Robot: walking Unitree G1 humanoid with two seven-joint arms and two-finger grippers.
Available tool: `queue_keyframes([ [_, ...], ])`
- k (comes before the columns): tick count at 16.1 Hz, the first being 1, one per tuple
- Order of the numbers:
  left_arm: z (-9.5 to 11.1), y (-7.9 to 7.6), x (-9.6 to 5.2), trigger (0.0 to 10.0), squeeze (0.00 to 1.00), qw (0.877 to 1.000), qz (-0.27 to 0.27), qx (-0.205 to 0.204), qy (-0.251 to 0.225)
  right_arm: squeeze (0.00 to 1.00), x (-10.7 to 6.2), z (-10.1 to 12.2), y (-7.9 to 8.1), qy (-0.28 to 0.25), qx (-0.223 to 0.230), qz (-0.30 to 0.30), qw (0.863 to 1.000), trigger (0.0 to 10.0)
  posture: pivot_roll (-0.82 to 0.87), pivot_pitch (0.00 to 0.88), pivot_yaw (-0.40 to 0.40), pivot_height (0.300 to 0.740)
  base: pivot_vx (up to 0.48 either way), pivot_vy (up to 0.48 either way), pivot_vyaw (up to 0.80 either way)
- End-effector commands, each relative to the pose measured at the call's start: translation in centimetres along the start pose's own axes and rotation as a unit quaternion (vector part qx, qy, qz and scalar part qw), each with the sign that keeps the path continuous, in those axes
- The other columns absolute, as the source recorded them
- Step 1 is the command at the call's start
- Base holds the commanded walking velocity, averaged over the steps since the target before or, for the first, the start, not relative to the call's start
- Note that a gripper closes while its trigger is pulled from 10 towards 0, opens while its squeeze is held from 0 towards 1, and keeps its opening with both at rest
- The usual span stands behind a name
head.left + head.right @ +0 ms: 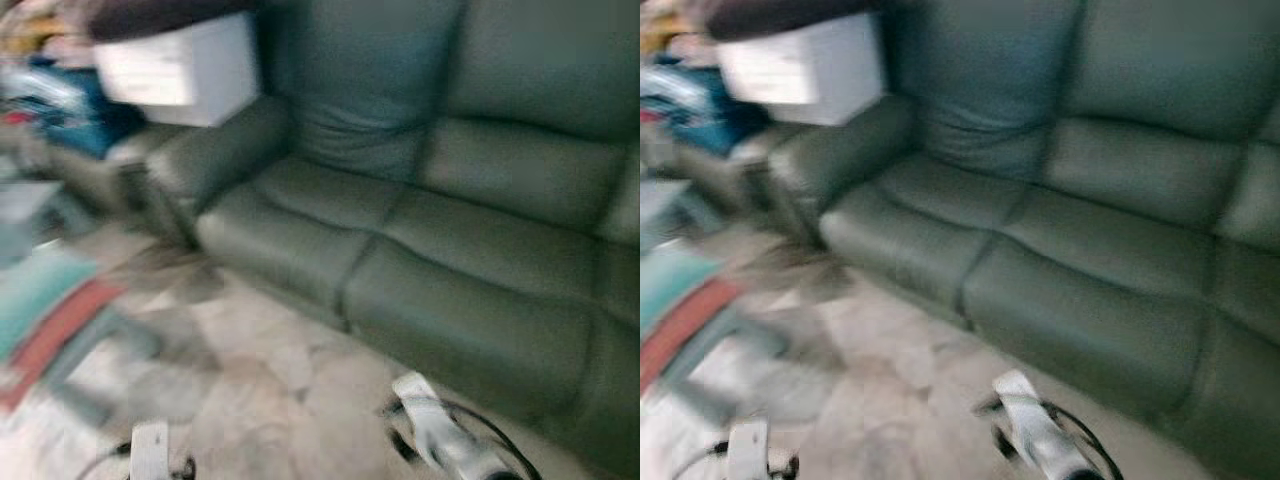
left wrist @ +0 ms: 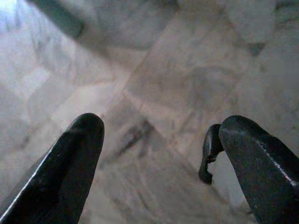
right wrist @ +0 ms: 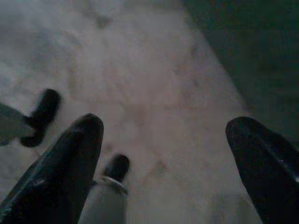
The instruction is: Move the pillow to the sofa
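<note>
**Two empty grippers hang low in front of the green sofa**

Both head views are blurred. A dark green sofa (image 1: 440, 230) runs across the upper and right part of the scene, its seat cushions bare and its armrest on the robot's left. Beyond that armrest sits a white box-like object (image 1: 185, 70) with something dark lying along its top; the blur does not let me say what either is, and no pillow can be made out with certainty anywhere.

The left gripper (image 2: 161, 140) points down at the pale marble floor (image 2: 154, 84), its two black fingers (image 2: 79, 158) spread wide with nothing between them. Past its tips lies bare veined tile, and a dark green edge shows at the far corner of that wrist view. In the head view the left arm (image 1: 150, 450) appears low down, well apart from the sofa.

The right gripper (image 3: 163, 149) also hangs over the floor with its fingers set wide and empty. The sofa's dark front lies just off to one side of it. The right arm (image 1: 440, 430) shows close to the sofa's front edge.

Farther out on the left gripper's side, teal and red flat items (image 1: 50, 310) lie on a small light blue seat, too smeared to identify, with blue clutter (image 1: 60, 105) beyond them.
</note>
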State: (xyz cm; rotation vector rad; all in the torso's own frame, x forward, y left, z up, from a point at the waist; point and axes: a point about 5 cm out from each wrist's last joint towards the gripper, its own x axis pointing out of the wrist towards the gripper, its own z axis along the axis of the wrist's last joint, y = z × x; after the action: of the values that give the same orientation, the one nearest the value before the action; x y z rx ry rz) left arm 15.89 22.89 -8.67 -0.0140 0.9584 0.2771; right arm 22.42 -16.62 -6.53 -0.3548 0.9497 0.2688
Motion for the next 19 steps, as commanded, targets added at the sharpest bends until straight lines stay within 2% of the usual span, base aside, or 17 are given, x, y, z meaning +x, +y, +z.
queue_keyframes([
  [1,0.1,0.7,0.0,10.0,0.00,1.000,0.002,0.005,0.001,0.00,0.2,0.8,1.5,-0.010,0.010,0.012,1.000,10.0,-0.11,0.051,0.064,0.740,0.000,0.000,0.00],
  [3,-0.4,1.0,-0.1,10.0,0.00,1.000,-0.010,0.000,0.007,0.00,0.3,0.8,2.6,-0.008,0.034,0.012,0.999,10.0,-0.11,0.048,0.069,0.740,0.000,0.000,0.00],
  [4,-0.6,1.1,-0.1,10.0,0.00,1.000,-0.004,-0.002,0.010,0.00,0.3,0.9,3.0,-0.011,0.067,0.007,0.998,10.0,-0.11,0.045,0.072,0.740,0.000,0.000,0.00],
  [6,-0.8,1.0,-0.4,10.0,0.00,0.999,-0.033,-0.013,-0.011,0.00,0.3,0.8,3.8,-0.012,0.110,0.009,0.994,10.0,-0.12,0.045,0.066,0.740,0.000,0.000,0.00],
  [8,-1.7,1.5,-0.9,10.0,0.00,0.998,-0.041,-0.012,-0.043,0.00,0.1,-1.5,4.3,0.013,0.165,0.002,0.986,10.0,-0.11,0.049,0.057,0.740,0.000,0.000,0.00],
  [9,-2.5,1.6,-1.2,10.0,0.00,0.998,-0.051,-0.005,-0.035,0.00,-0.1,-2.7,5.0,0.024,0.178,0.002,0.984,10.0,-0.12,0.048,0.055,0.740,0.000,0.000,0.00],
  [10,-3.0,1.9,-1.4,10.0,0.00,0.998,-0.060,0.008,-0.032,0.00,0.2,-0.7,3.5,0.011,0.184,-0.008,0.983,10.0,-0.13,0.049,0.048,0.740,0.000,0.000,0.00],
  [11,-3.0,2.4,-1.7,10.0,0.00,0.997,-0.052,0.016,-0.054,0.00,0.3,1.4,2.0,-0.008,0.190,-0.024,0.982,10.0,-0.14,0.053,0.043,0.740,0.000,0.000,0.00],
  [12,-2.9,2.9,-1.9,10.0,0.00,0.996,-0.035,0.030,-0.076,0.00,0.3,2.1,1.5,-0.016,0.183,-0.031,0.983,10.0,-0.13,0.052,0.038,0.740,0.000,0.000,0.00],
  [13,-3.3,2.9,-2.1,10.0,0.00,0.997,-0.027,0.022,-0.076,0.00,0.3,2.5,1.2,-0.018,0.169,-0.037,0.985,10.0,-0.13,0.051,0.035,0.740,0.000,0.000,0.00],
  [14,-3.9,3.2,-2.1,10.0,0.00,0.998,-0.014,0.003,-0.063,0.00,0.3,3.6,0.8,-0.024,0.131,-0.043,0.990,10.0,-0.13,0.049,0.029,0.740,0.000,0.000,0.00],
  [15,-4.3,3.6,-2.2,10.0,0.00,0.999,-0.003,-0.003,-0.049,0.00,0.3,4.3,0.6,-0.030,0.122,-0.044,0.991,10.0,-0.14,0.042,0.017,0.740,0.000,0.000,0.00],
  [16,-4.9,4.4,-2.4,10.0,0.00,0.999,0.024,-0.026,-0.033,0.00,0.3,4.9,0.3,-0.033,0.114,-0.046,0.992,10.0,-0.15,0.041,0.007,0.740,0.000,0.000,0.00],
  [17,-5.1,5.8,-2.5,10.0,0.00,0.993,0.075,-0.090,-0.029,0.00,0.4,3.6,1.1,-0.024,0.108,-0.054,0.992,10.0,-0.17,0.039,-0.004,0.740,0.000,0.000,0.00],
  [18,-4.1,6.8,-2.4,10.0,0.00,0.987,0.089,-0.123,-0.058,0.00,0.3,4.0,0.9,-0.037,0.129,-0.070,0.988,10.0,-0.16,0.046,-0.002,0.740,0.000,0.000,0.00],
  [19,-1.8,7.3,-2.1,10.0,0.00,0.986,0.073,-0.104,-0.104,0.00,0.2,7.1,1.1,-0.086,0.109,-0.078,0.987,10.0,-0.17,0.051,0.008,0.740,0.000,0.000,0.00],
])
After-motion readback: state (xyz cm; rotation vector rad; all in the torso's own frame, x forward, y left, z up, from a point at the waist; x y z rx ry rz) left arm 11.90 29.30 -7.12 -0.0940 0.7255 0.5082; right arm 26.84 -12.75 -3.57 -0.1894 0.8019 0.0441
